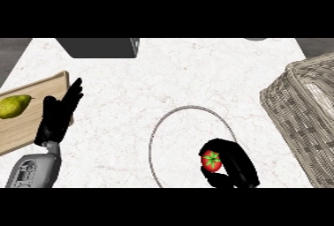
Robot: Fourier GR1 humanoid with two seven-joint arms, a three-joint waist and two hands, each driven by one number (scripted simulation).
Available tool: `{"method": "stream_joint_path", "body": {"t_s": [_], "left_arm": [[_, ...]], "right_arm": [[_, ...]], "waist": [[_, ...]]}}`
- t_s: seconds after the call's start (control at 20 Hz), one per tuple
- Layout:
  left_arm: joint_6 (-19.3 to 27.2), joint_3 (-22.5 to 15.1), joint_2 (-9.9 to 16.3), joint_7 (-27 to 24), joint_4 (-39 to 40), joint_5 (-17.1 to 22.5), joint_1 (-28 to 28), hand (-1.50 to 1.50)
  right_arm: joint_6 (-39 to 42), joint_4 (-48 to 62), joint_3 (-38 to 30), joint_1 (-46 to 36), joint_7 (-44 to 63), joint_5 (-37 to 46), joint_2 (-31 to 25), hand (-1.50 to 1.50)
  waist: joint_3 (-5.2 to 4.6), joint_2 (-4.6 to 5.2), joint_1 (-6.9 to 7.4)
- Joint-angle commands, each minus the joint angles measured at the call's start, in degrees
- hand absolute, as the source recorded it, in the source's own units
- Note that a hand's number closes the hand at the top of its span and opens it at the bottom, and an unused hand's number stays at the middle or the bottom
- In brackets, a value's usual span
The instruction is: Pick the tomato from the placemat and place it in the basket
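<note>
Red tomato, yellow-green pear, white-marbled counter

Red tomato, green-stemmed, over round pale placemat; wicker basket far right.

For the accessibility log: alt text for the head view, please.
The robot's right hand is curled round a red tomato over a pale round placemat on a marble counter, with a wicker basket to the right. The left hand rests open beside a wooden tray holding a pear.
</note>
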Motion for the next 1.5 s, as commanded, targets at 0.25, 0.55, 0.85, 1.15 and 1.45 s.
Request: {"method": "stream_joint_path", "body": {"t_s": [0.25,0.55,0.85,1.15,1.45], "left_arm": [[0.8,-0.2,-1.3,0.0,-0.6,-1.1,0.5,0.00],[-0.1,0.0,-0.1,0.3,-0.8,-0.8,0.4,0.00],[-0.4,0.2,-0.8,-1.1,1.0,-0.5,0.4,0.00],[1.1,0.3,-1.7,-0.2,0.9,-0.9,1.5,0.00],[1.3,-0.1,-1.4,1.0,0.3,-1.6,-1.2,0.00]], "right_arm": [[-6.8,3.9,-1.0,-2.7,-3.6,5.6,-0.9,1.50],[4.5,-0.1,6.4,0.4,14.5,25.2,-8.0,1.50],[16.9,-20.4,10.8,1.1,20.8,25.5,-4.7,1.50],[20.6,-38.6,10.2,9.4,22.0,13.3,-0.8,1.50],[22.7,-55.9,8.0,8.2,31.6,1.5,4.1,1.50]], "waist": [[0.01,0.00,0.00],[-0.24,-0.24,0.07],[-0.03,-0.08,-0.28],[-0.07,-0.33,-1.10],[-0.05,-0.13,-0.92]]}}
